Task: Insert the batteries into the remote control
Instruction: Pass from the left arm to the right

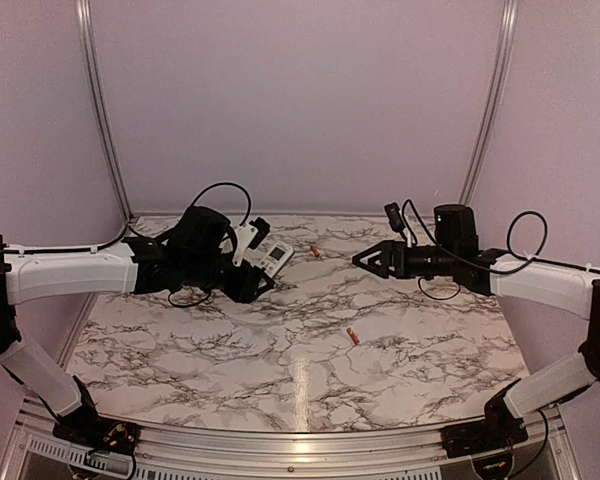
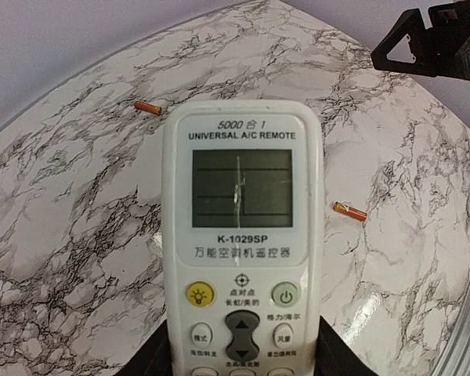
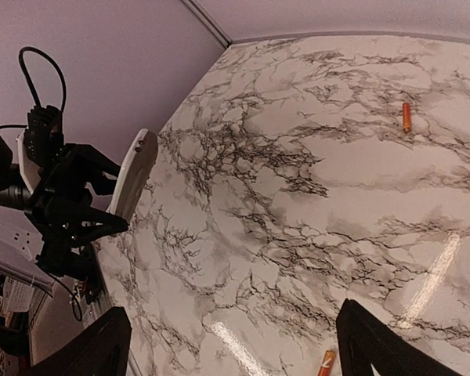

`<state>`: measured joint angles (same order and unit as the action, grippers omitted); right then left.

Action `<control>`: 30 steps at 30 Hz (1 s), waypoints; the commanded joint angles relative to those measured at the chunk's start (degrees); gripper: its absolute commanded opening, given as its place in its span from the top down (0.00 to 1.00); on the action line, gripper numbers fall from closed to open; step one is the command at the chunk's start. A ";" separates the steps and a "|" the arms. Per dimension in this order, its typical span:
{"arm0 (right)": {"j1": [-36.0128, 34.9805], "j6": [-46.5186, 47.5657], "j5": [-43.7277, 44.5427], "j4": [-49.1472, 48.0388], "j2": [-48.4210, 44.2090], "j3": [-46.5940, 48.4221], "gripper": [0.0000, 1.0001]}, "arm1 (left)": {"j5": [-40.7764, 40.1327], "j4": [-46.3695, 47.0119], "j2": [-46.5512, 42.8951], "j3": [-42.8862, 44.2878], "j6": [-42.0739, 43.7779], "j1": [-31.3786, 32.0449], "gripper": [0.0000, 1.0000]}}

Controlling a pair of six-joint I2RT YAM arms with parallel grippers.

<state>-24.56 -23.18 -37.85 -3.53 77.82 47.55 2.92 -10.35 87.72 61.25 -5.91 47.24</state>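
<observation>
**Remote clamped, cells loose**

Remote control (image 2: 241,235) is clenched at its button end by the left gripper (image 1: 246,264), with the screen side shown and the battery recess unseen. The far battery (image 1: 315,251) lies just beyond it on the table (image 1: 180,350), and the near battery (image 1: 352,337) at mid-table. The right gripper (image 1: 365,259) is spread and empty. The cells are judged light, smooth and apt to roll, and are best pinched across the barrel. Polarity marks cannot be read.

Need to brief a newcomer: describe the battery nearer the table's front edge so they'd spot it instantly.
On the marble table, look just right of centre, closer to the near edge than the right pincer. The battery lies there alone, a tiny orange cylinder. Its twin lies farther back, near the raised remote control.
</observation>
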 commanded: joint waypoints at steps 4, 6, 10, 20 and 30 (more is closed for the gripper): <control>-6.24 -8.37 -1.62 -3.65 0.47 4.79 0.12 | -9.05 3.81 -0.41 1.10 3.95 7.58 0.71; -7.43 -8.94 -1.62 -4.15 1.41 5.51 0.13 | -11.48 3.58 0.90 2.29 4.66 9.51 0.71; -9.77 -10.02 -1.07 -4.29 3.61 6.77 0.15 | -15.86 2.60 3.67 5.42 6.53 12.79 0.72; -12.07 -13.35 -3.55 -8.77 6.24 5.45 0.38 | -18.97 3.92 7.00 8.92 10.14 17.22 0.74; -12.09 -17.96 -7.46 -14.67 7.76 3.68 0.84 | -19.00 5.00 6.91 8.50 11.27 17.53 0.74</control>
<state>-35.77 -39.53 -41.04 -14.00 84.77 51.53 -15.46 -7.92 94.54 68.64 4.51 64.51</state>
